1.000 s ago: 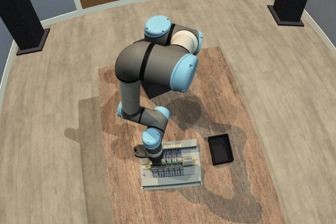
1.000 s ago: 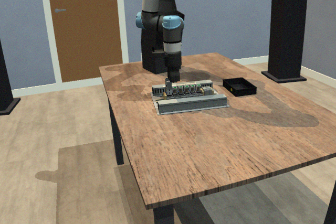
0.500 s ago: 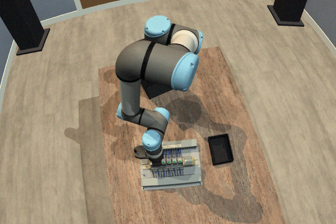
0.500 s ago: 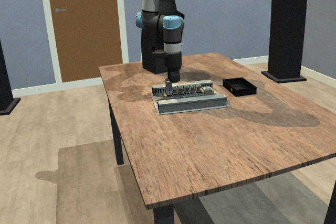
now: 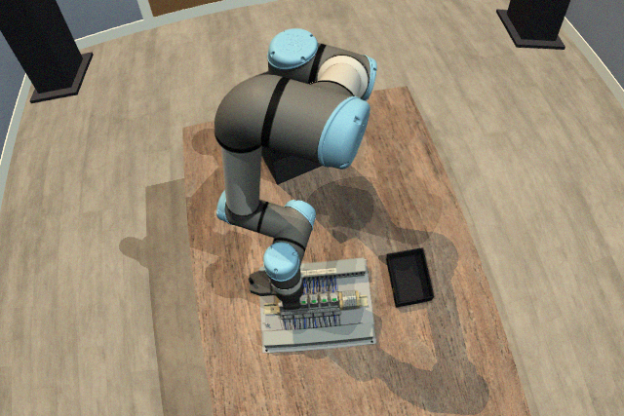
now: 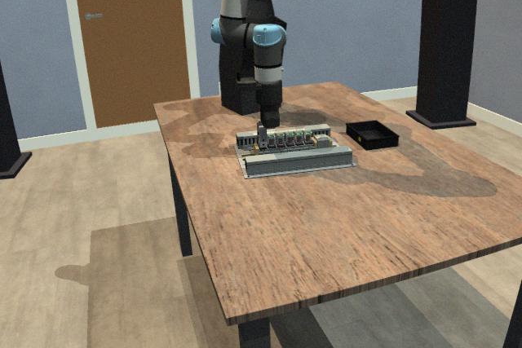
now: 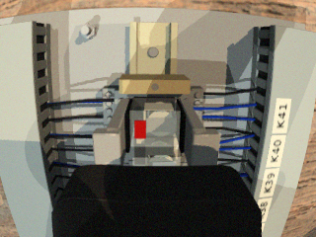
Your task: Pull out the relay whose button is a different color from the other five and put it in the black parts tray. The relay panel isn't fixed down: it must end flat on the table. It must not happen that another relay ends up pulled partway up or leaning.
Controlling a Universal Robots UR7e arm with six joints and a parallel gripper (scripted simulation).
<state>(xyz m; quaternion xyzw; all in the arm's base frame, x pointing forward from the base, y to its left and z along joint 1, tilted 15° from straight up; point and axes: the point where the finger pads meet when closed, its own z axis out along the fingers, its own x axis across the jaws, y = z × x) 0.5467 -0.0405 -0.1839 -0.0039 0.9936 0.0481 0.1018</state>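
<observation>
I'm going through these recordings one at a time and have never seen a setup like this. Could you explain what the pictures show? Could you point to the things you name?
The machine is a single jointed robot arm ending in a two-finger gripper [image 5: 291, 306] [image 6: 262, 142] [image 7: 154, 115]. One picture looks down from above, one looks across the table from the side, and one comes from a camera near the gripper.

On the wooden table [image 5: 242, 381] [image 6: 337, 226] lie a grey panel [image 5: 318, 336] [image 6: 294, 161] [image 7: 99, 59] with a row of small plug-in relays and wires, and an empty black tray [image 5: 410, 278] [image 6: 372, 135].

The gripper is shut on the relay with the red button [image 7: 140, 129], at one end of the row. Other relays show green buttons.
</observation>
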